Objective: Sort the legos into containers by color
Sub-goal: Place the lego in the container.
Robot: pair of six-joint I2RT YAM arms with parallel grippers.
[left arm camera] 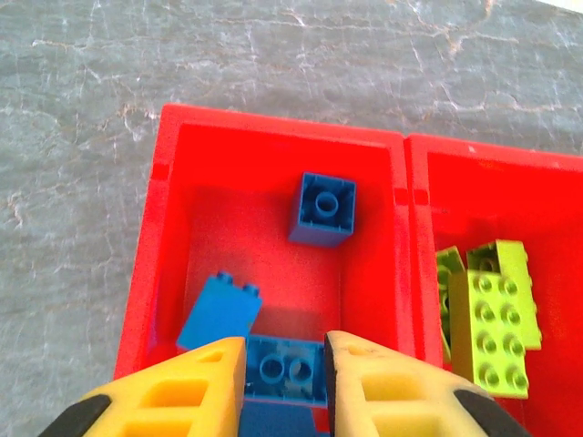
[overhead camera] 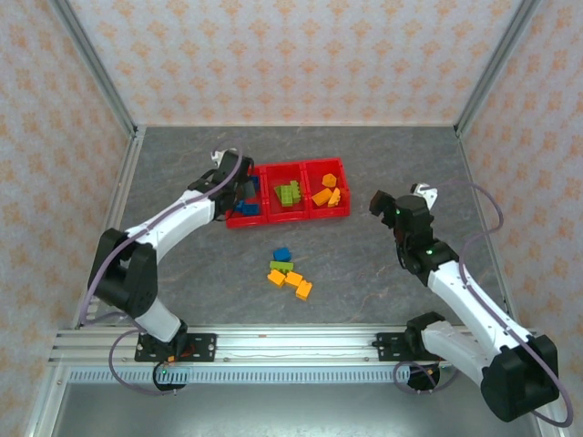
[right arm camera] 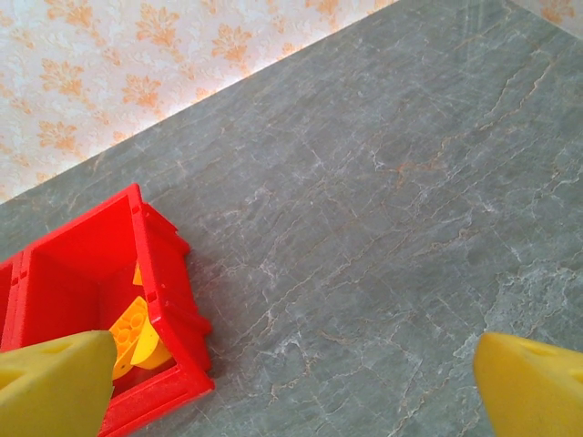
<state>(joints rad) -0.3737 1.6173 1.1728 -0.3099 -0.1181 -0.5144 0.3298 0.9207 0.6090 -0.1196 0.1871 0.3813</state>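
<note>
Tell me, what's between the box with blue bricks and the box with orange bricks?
The middle red box, which holds the green bricks. The top view shows it best.

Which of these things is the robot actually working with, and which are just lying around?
Part of the job: red bins; loose bricks on the table; binned blue bricks, green bricks and orange bricks; left gripper over the bin of blue bricks.
Just there: patterned walls; metal rail.
</note>
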